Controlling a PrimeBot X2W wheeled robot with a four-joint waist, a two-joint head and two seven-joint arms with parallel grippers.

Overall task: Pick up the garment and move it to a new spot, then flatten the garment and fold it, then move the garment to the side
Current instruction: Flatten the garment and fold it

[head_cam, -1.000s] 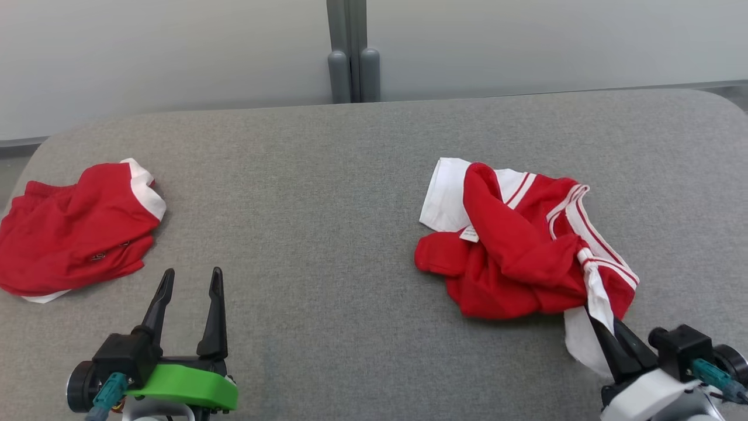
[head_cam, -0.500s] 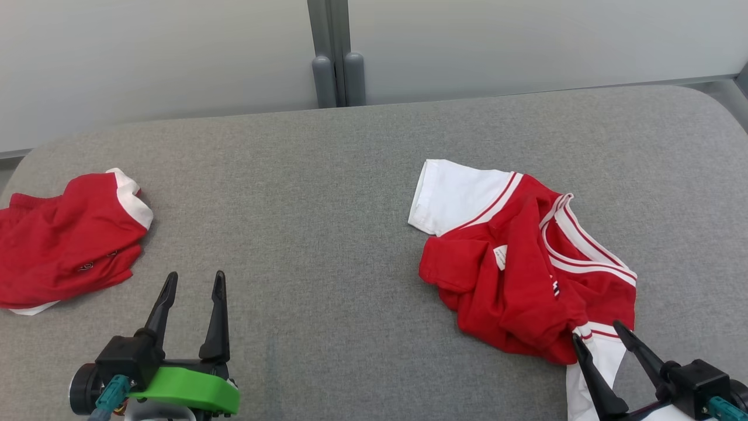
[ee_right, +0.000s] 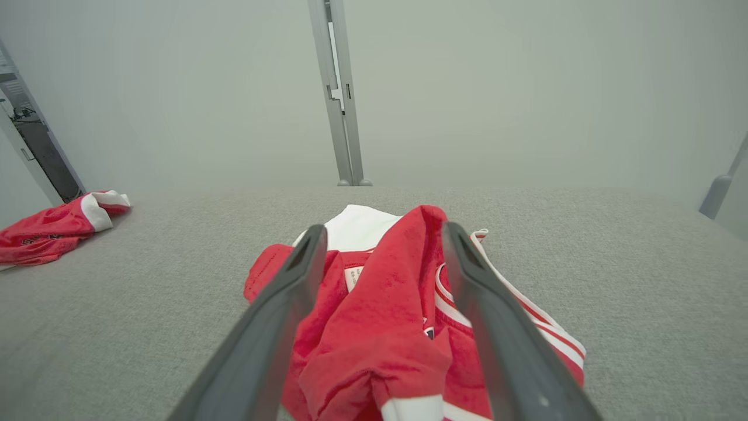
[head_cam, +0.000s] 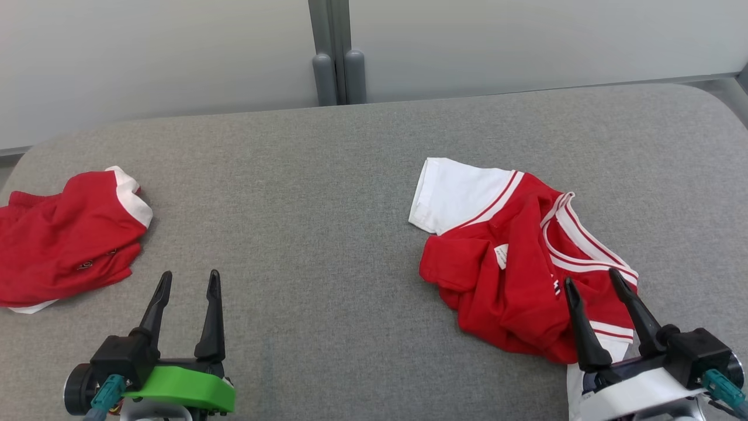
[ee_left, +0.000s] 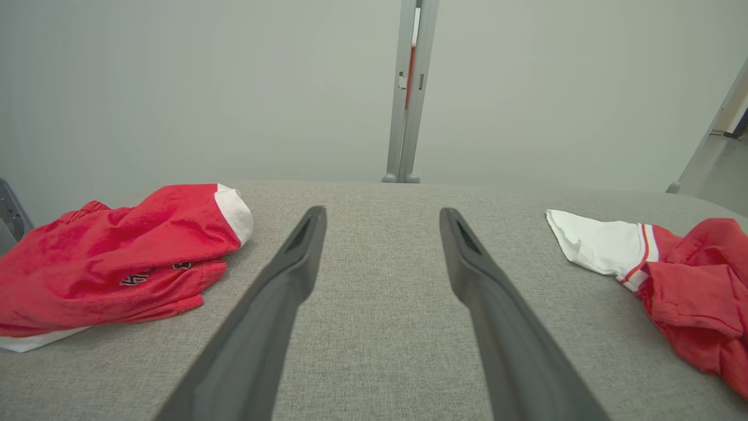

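Note:
The garment (head_cam: pixel 514 275), a red shirt with white sleeves and striped trim, lies crumpled on the right of the grey padded table (head_cam: pixel 327 193). It also shows in the right wrist view (ee_right: pixel 380 327) and at the right edge of the left wrist view (ee_left: pixel 689 280). My right gripper (head_cam: pixel 591 277) is open, its two fingers spread above the garment's near edge with nothing held between them (ee_right: pixel 384 228). My left gripper (head_cam: pixel 190 273) is open over bare table at the lower left (ee_left: pixel 382 211), well apart from the garment.
A second red and white piece of clothing (head_cam: pixel 64 240) lies bunched at the table's left edge (ee_left: pixel 117 257). A grey post (head_cam: pixel 339 70) stands against the pale wall behind the table. Bare table lies between the two pieces.
My right gripper has opened and let go of the white sleeve. The garment has settled onto the table, and the gripper has risen above its near edge. The left gripper has not moved.

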